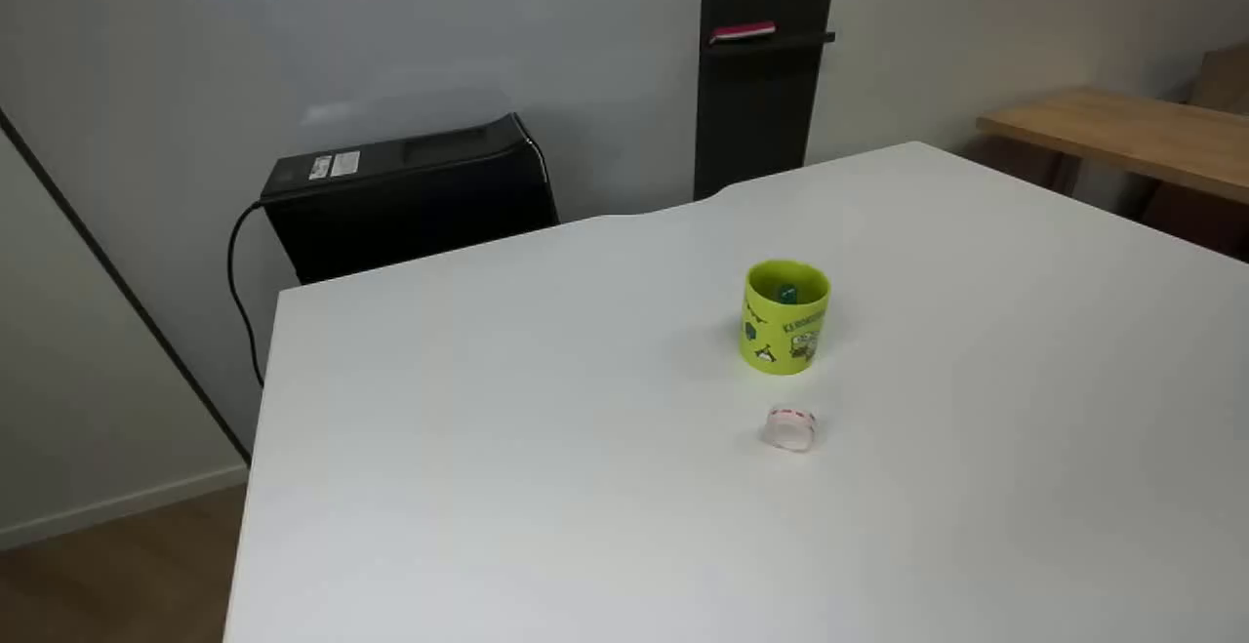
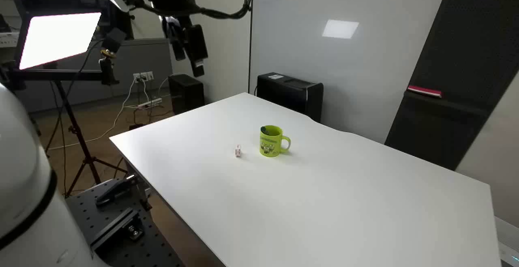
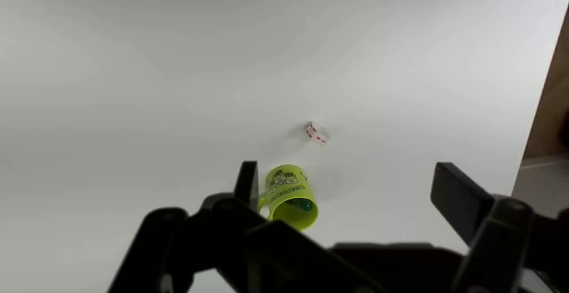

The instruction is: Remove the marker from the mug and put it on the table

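Note:
The lime-green mug point(image 1: 761, 336) stands upright on the white table point(image 1: 488, 448), and it shows in an exterior view with its handle point(image 2: 271, 145) and in the wrist view point(image 3: 289, 182). The dark green marker point(image 1: 786, 294) is inside the mug, leaning at its wall. Its rounded end shows at the mouth in an exterior view point(image 2: 264, 130) and in the wrist view point(image 3: 306, 205); its lower part is hidden. My gripper point(image 3: 346, 170) is wide open and empty, high above the table. In an exterior view the gripper point(image 2: 190, 64) hangs well apart from the mug.
A small translucent ring with red marks point(image 1: 790, 428) lies on the table near the mug, also in an exterior view point(image 2: 238, 150) and in the wrist view point(image 3: 317, 133). A black box point(image 2: 290, 92) stands behind the table edge. A lit panel point(image 2: 61, 40) stands on a tripod.

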Motion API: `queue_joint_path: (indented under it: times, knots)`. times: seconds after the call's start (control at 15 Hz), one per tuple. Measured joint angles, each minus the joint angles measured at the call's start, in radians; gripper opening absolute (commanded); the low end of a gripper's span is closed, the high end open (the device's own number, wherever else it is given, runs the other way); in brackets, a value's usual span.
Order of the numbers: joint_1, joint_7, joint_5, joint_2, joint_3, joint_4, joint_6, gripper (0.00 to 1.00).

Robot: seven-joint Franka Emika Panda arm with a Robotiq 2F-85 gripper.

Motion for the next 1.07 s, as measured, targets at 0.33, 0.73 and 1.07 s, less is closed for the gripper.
queue_joint_path:
  times: [0.33,0.73,1.07]
  knots:
    - [-0.001,0.000,0.000,0.011,0.000,-0.008,-0.006,1.00]
    - [-0.001,0.000,0.000,0.013,0.000,-0.008,-0.006,1.00]
    - [0.000,-0.025,0.001,0.020,-0.008,-0.002,-0.009,1.00]
